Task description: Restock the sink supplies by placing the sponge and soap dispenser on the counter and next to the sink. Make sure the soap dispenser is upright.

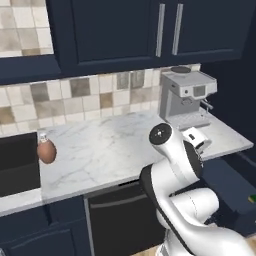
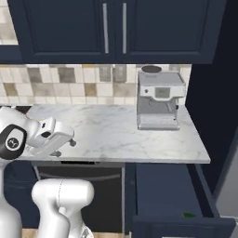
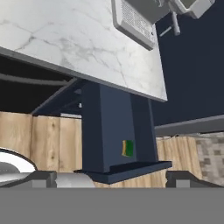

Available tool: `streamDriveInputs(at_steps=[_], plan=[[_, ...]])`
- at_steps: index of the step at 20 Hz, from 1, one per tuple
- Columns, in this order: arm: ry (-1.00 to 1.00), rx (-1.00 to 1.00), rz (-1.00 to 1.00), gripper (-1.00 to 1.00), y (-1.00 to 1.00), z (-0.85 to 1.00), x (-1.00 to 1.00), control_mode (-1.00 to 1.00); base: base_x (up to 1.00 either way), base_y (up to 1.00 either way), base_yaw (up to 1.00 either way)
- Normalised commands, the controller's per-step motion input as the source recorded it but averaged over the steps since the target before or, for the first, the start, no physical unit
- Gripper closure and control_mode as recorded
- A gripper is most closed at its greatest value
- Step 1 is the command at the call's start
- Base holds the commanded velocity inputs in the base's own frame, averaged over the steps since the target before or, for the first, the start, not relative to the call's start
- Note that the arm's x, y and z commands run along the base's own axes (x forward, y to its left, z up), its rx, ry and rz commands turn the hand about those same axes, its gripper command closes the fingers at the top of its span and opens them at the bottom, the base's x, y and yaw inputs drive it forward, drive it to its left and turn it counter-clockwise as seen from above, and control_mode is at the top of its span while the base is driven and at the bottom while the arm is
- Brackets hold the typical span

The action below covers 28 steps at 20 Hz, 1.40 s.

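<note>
The soap dispenser (image 1: 46, 150), a brownish-orange bottle with a pale pump, stands upright on the white marble counter (image 1: 110, 147) right beside the black sink (image 1: 17, 165). The sponge (image 3: 127, 148), green over yellow, lies in an open dark-blue drawer below the counter's right end; it also shows as a green speck (image 2: 188, 214) (image 1: 252, 199). My gripper (image 3: 113, 178) hangs open and holds nothing, just off the counter's front edge (image 2: 65, 139), well above and apart from the sponge. In the left base view the gripper (image 1: 199, 141) sits near the coffee machine's front.
A grey coffee machine (image 1: 185, 95) (image 2: 158, 100) stands at the back right of the counter. The open drawer (image 2: 172, 195) juts out under the counter's right end. A dark dishwasher front (image 1: 120, 215) sits below the counter. Wooden floor (image 3: 48, 140) lies beneath.
</note>
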Motion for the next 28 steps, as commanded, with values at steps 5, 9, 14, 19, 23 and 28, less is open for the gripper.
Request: streamDriveInputs(at_steps=[5,9,14,19,23,28], plan=[[0.00,0.00,0.00,-1.00,0.00,0.00,0.00,1.00,0.16,-0.09,-0.47],[0.00,0.00,0.00,-1.00,0.00,0.00,0.00,1.00,0.18,0.00,-0.45],[0.00,0.00,0.00,-1.00,0.00,0.00,0.00,1.00,0.44,0.01,-0.30],[0.00,0.00,0.00,-1.00,0.00,0.00,0.00,1.00,0.15,0.15,-0.14],[0.00,0.00,0.00,-1.00,0.00,0.00,0.00,1.00,0.19,0.17,-0.07],[0.00,0.18,-0.01,-1.00,-0.58,-0.25,0.50,-1.00,0.00,0.00,0.00]])
